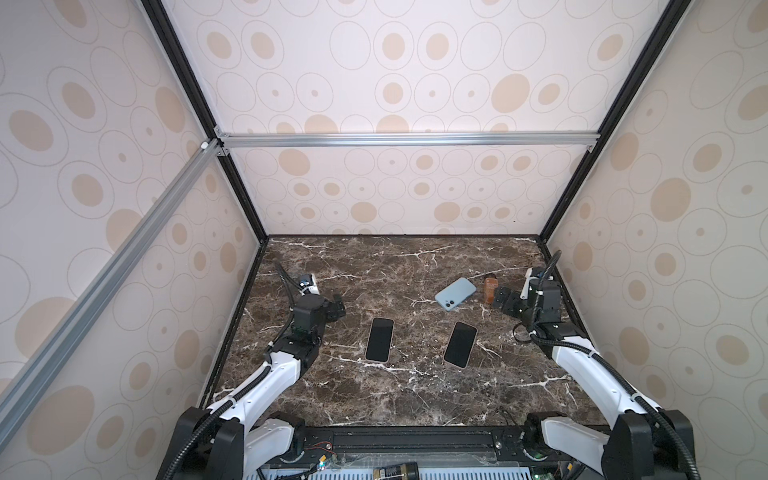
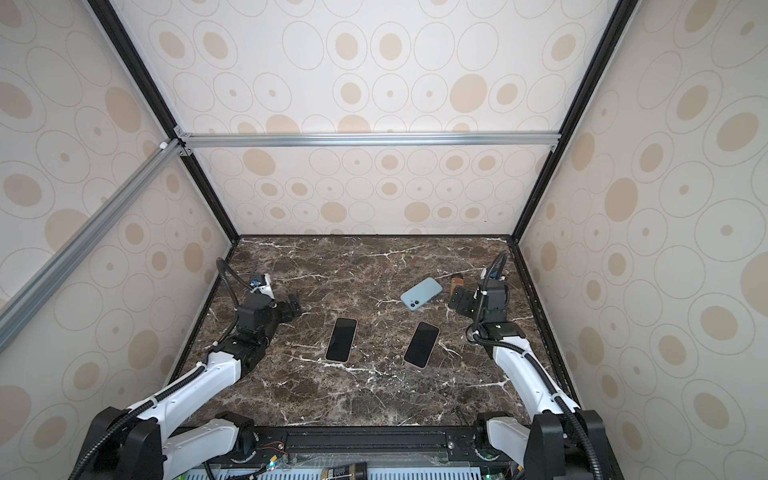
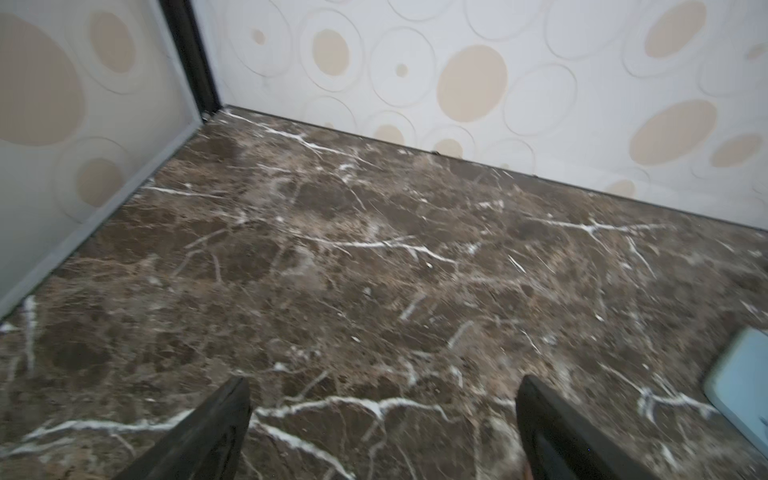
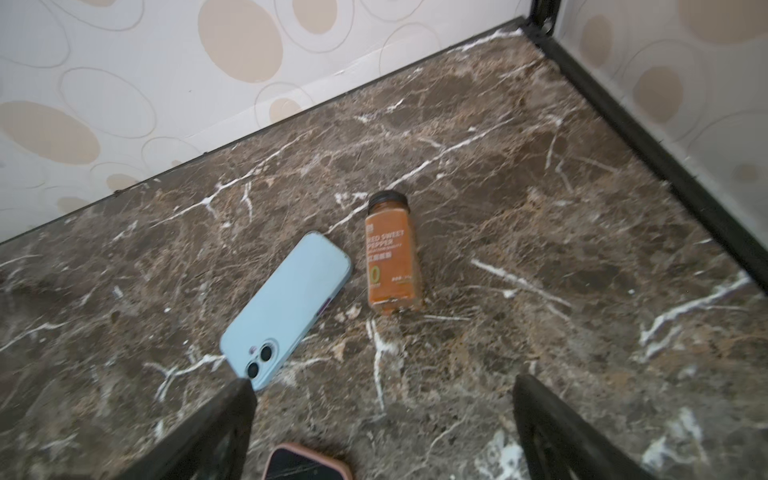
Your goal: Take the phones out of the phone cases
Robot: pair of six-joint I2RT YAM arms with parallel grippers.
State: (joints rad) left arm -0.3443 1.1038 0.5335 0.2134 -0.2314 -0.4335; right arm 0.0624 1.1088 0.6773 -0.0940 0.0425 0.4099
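Right wrist view is showing a pink-cased phone (image 4: 307, 462) lying screen-up on the marble table (image 4: 540, 208), nearer the robot than the red sweet pepper bottle (image 4: 390, 257), which is lying on its side. A light-blue phone (image 4: 286, 309) is resting back-up just beside that bottle. A second pink-cased phone (image 1: 379, 339) is lying farther from the bottle, toward the left arm. The right gripper (image 4: 382, 381) is hovering near the bottle, jaws spread wide, holding nothing. The left gripper (image 3: 383, 381) is gaping over bare marble, well apart from the bottle.

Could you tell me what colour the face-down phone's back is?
Light blue; the phone shows best in the right wrist view.
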